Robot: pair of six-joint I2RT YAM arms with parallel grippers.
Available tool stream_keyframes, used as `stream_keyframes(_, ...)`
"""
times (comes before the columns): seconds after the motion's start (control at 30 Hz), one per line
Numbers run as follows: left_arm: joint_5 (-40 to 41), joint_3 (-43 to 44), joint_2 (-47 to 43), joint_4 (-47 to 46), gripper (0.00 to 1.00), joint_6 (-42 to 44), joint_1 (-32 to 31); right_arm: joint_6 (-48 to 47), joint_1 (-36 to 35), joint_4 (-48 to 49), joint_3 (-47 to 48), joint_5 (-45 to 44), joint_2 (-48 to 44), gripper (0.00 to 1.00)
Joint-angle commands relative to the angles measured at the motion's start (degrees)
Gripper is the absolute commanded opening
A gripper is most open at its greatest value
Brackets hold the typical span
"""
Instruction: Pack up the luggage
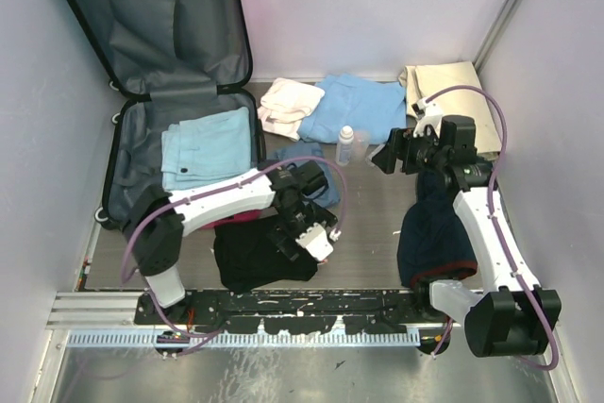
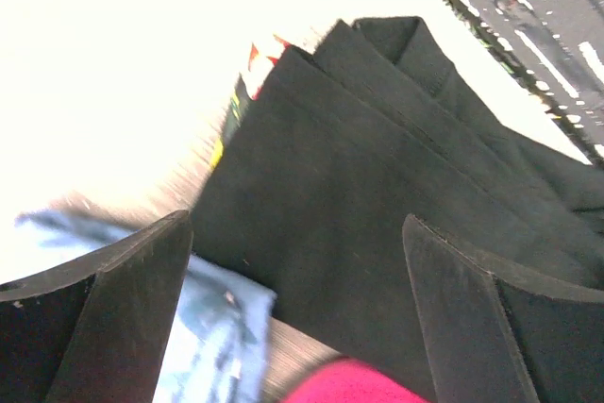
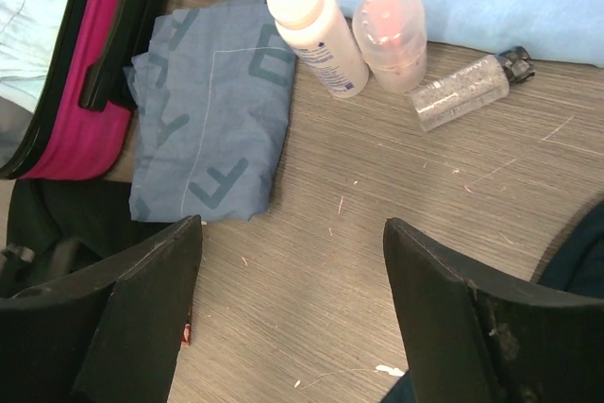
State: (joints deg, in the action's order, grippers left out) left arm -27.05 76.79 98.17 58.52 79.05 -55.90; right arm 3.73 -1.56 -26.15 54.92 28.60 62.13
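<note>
The luggage point(image 1: 142, 25) lies open at the table's far left, its lid upright and a pale blue fold point(image 1: 206, 146) inside. The left gripper point(image 2: 294, 233) hangs spread over a black garment point(image 2: 359, 186). The right gripper point(image 3: 293, 228), also spread and empty, hangs above the table point(image 3: 377, 233) near three bottles point(image 3: 316, 30).

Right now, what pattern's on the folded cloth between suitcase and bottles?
Slate-blue cloth, darker letter print; right wrist view.
</note>
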Motion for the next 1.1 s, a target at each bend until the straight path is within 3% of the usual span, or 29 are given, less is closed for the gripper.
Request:
stream_keyframes(0.0, -2.82, 5.30, 5.79, 2.43, 0.93, 14.65, -2.68, 1.70, 1.82, 2.85, 0.00, 1.59, -1.50, 0.82)
stream_keyframes(0.13, -1.01, 7.40, 10.65, 3.37, 0.91, 19.28, -4.44, 1.70, 2.93, 2.63, -0.08, 1.63, -1.67, 0.82)
stream_keyframes(0.37, 1.55, 8.70, 17.00, 2.40, 0.86, 20.28, -5.30, 1.74, 4.18, 2.27, -0.17, 1.64, -2.01, 0.82)
stream_keyframes(0.43, 2.13, 8.17, 17.91, 1.34, 0.78, 19.23, -5.71, 1.69, 4.49, 2.12, -0.05, 1.57, -2.09, 0.82)
stream_keyframes(0.8, 0.44, 4.34, 11.41, 4.19, 0.01, 6.99, -7.56, 1.88, 4.99, 1.75, 0.79, 1.33, -2.39, 0.81)
stream_keyframes(1.07, 1.73, 7.84, -2.54, 12.89, 0.00, -10.45, -6.25, 1.62, 5.08, 1.11, 0.90, 2.07, -3.46, 0.79)
